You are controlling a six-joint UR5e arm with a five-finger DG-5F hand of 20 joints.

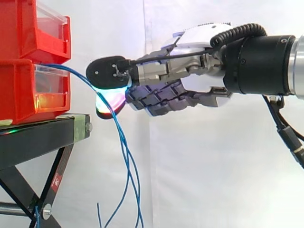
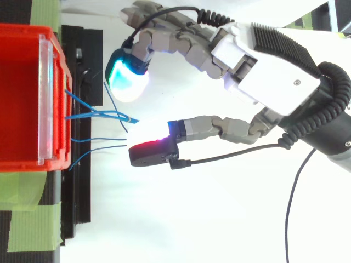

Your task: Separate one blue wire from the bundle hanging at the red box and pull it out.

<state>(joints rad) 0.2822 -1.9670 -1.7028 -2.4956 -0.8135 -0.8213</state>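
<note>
Blue wires (image 2: 101,139) between wide-spread glowing pads (image 2: 129,79) of robot hand (image 2: 263,71); contact unclear, lower ends off-frame.

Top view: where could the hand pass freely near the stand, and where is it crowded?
Free: the white patch below the red-glowing fingertip, right of the black stand. Crowded: the gap between the red bin front and the open hand, where the blue wires fan out and cross.

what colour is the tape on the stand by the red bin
The tape is light green, clearest in the top view.
</note>
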